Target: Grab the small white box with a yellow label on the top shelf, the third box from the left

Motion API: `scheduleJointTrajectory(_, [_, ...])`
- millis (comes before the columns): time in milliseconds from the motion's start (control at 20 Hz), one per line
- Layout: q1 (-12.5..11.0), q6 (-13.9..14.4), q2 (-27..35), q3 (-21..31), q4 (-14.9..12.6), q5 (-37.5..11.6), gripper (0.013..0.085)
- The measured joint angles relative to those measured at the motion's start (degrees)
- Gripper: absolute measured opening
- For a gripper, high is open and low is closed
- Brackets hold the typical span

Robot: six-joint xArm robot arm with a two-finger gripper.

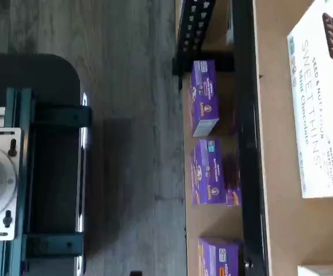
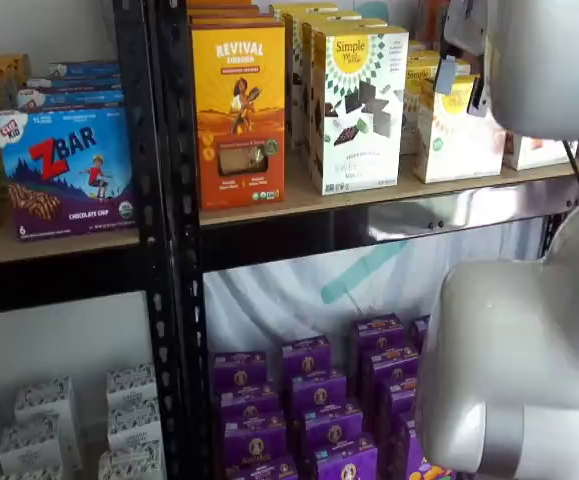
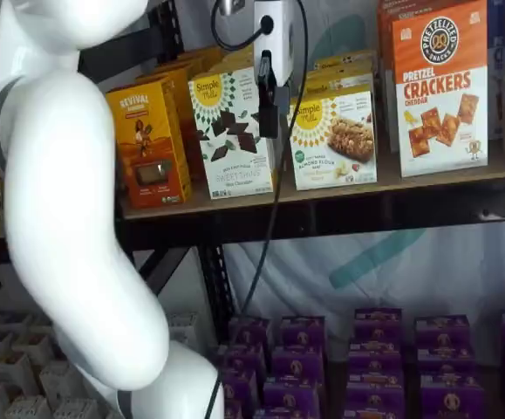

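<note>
The small white box shows in both shelf views [image 3: 335,140] [image 2: 457,128], short, with a yellow round logo, standing on the top shelf [image 3: 426,182] [image 2: 299,203]. In one of them the white arm [image 2: 544,60] partly covers it. My gripper [image 3: 269,118] hangs in front of the shelf, before the gap between the tall white sunburst box [image 3: 230,131] and the small white box. Its black fingers show side-on with no plain gap and hold nothing. The wrist view shows the tall box's front [image 1: 321,103]; the small box is not plainly seen there.
An orange box [image 3: 147,144] [image 2: 239,110] stands left of the tall white box. An orange cracker box [image 3: 440,87] stands to the right. Purple boxes [image 2: 319,400] [image 1: 203,98] fill the lower shelf. A cable [image 3: 278,183] hangs below the gripper. The dark mount [image 1: 34,161] shows in the wrist view.
</note>
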State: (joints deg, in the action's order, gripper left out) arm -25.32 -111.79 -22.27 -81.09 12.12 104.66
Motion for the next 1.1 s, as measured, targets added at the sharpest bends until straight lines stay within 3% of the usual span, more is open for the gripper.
scheduleJointTrajectory(200, [0.6, 0.1, -3.5, 3.2, -1.6, -2.1, 0.0850])
scheduleJointTrajectory(650, [0.2, 0.0, -6.4, 5.2, -1.2, -1.2, 0.0850])
scheduleJointTrajectory(1100, [-2.8, -0.1, -3.6, 1.7, 6.7, -1.2, 0.0850])
